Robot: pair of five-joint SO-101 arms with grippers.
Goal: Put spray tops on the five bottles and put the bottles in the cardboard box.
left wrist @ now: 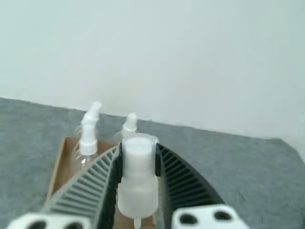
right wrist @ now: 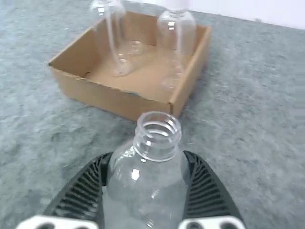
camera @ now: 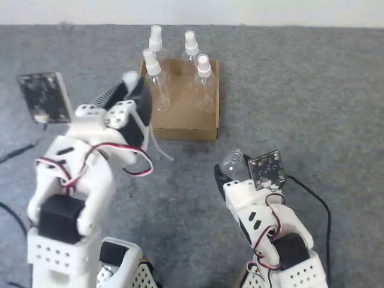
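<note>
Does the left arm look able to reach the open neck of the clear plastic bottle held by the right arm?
Probably yes. The neck of the clear plastic bottle stands uncovered above the right arm's jaws, and bare grey carpet lies between the arms. The left jaws hold a white spray top.

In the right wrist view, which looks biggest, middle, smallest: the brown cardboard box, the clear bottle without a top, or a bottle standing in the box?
1. Brown cardboard box.
2. Clear plastic bottle without a top, between the fingers; nearness to the camera makes it look big.
3. Clear bottle standing in the box, farther off.
</note>
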